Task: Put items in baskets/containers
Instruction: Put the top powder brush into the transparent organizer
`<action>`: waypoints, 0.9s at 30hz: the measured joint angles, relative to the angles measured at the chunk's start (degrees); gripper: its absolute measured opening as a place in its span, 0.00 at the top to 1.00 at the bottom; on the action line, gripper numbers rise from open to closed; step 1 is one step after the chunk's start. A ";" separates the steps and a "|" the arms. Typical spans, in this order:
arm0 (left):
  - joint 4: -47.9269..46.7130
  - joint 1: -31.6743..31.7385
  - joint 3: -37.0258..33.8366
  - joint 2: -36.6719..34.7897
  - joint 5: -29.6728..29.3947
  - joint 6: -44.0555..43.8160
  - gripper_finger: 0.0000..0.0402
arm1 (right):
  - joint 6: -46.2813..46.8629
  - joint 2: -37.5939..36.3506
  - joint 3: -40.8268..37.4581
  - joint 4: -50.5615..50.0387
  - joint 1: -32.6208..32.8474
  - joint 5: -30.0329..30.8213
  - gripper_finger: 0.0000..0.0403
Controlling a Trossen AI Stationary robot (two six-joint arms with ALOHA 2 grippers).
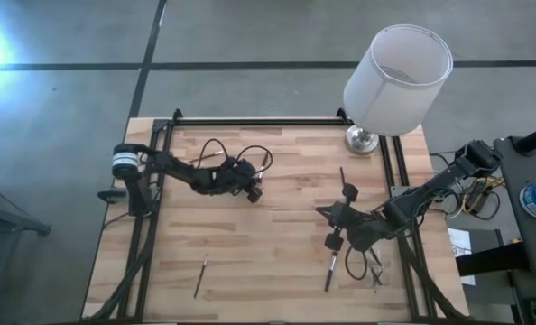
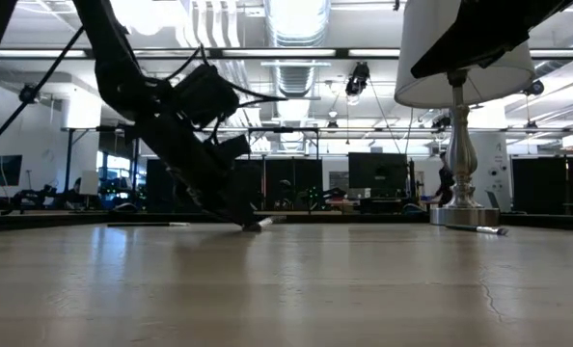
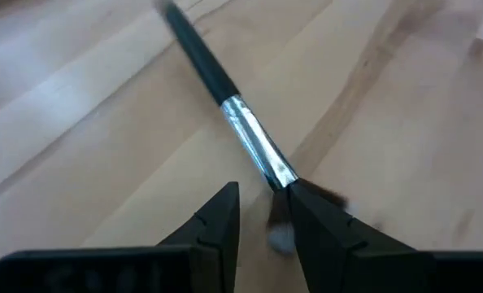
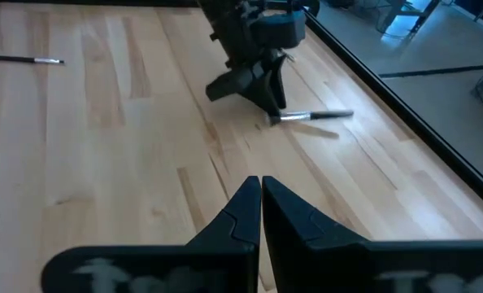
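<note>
Left gripper [image 1: 253,193] is down on the light wooden butcher-block table [image 1: 277,262], roughly mid-table toward the far edge, and it's working on a slim brush with a black handle and shiny silver ferrule [image 3: 225,110]. In the left wrist view the two dark fingers [image 3: 217,224] stand a narrow gap apart, with the bristle end of that brush sitting between the tips. One finger looks to be touching the ferrule, but they aren't clamped on it. The right wrist view shows the same thing from across the table: fingertips planted at the bristle end, handle lying flat on the wood, pointing away.

Right gripper [image 1: 333,239] hovers over the right side of the table, fingers [image 4: 241,207] pressed together with nothing between them.

Other brushes are scattered around — a thin dark one [image 1: 199,275] near the front-left, a dark one [image 1: 331,271] just below the right gripper, and another [image 1: 342,174] lying toward the lamp. A white cylindrical lampshade on a silver metal base [image 1: 396,79] stands at the far right corner.

I can't make out a clear container for certain in any of the views.
</note>
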 joint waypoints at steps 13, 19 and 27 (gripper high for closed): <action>-4.59 -2.46 0.13 -5.84 -0.18 -4.03 0.74 | -0.18 0.00 0.00 0.09 0.02 -0.03 0.98; -2.98 -2.99 0.09 -2.95 -0.32 -3.25 0.74 | -0.44 0.00 0.00 0.42 0.02 -0.82 0.98; -0.18 -2.98 0.11 0.56 1.17 -2.83 0.74 | -0.48 0.00 0.00 0.46 0.02 -0.87 0.98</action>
